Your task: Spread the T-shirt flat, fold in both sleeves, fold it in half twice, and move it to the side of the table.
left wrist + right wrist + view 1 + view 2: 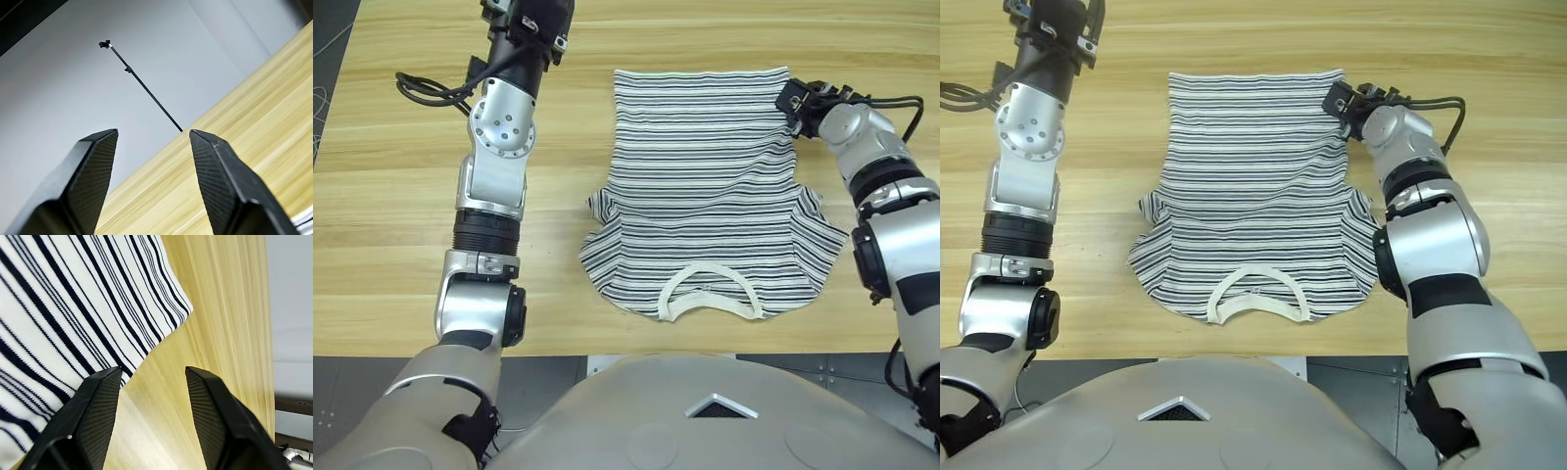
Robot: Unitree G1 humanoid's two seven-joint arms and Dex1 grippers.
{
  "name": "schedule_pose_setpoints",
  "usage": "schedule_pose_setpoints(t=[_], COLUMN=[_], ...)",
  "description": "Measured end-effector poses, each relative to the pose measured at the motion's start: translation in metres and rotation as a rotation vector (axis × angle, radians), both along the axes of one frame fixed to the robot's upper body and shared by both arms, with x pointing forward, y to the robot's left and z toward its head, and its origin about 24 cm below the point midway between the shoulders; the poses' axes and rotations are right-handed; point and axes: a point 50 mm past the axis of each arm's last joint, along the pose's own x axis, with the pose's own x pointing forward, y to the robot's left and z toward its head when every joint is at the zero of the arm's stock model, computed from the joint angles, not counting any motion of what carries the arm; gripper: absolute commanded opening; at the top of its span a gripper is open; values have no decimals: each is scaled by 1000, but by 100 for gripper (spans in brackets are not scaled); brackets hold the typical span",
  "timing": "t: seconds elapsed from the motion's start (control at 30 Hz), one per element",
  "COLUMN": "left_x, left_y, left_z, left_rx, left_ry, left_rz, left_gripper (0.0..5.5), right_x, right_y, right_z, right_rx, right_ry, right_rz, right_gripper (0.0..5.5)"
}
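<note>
arms (494, 186): silver shells, black joints | cables (431, 90): black | joint cap (502, 129): ringed screws | gripper fingers (95, 171): black weave

Ribbed cloth T-shirt (705, 186); matt wood table (401, 215)

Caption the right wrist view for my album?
Open right gripper beside the striped T-shirt on a wooden table.

It looks like a lab: bare wooden table (401, 294), plain pale wall (205, 58), thin black stand (142, 86) behind.
</note>
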Motion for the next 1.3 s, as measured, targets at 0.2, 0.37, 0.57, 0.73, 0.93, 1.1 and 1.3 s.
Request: schedule_pose_setpoints(t=[0.2, 0.37, 0.57, 0.73, 0.93, 1.1, 1.3], left_x=[-2, -4, -40, -97, -148, -171, -175], left_y=[0, -3, 18, 26, 35, 49, 53], left_z=[-9, -13, -8, -35, -54, -88, -113], left_rx=[-2, -10, -206, -429, -485, -492, -490], left_ry=[21, 30, 58, 344, 699, 972, 1080], left_rz=[13, 4, 1, -33, -152, -213, -183], left_gripper=[272, 272, 272, 272, 272, 272, 272], right_x=[-1, 14, 31, 24, 17, 11, 8], right_y=[2, 24, 8, -8, -16, -13, -14], right_z=[-2, 25, 93, 122, 158, 171, 166], right_rx=[93, 274, 535, 643, 688, 696, 689], right_ry=[-68, -287, -666, -838, -986, -1040, -1028], right_rz=[-26, -29, -93, -21, 65, 129, 124], right_gripper=[240, 240, 240, 240, 240, 240, 240])
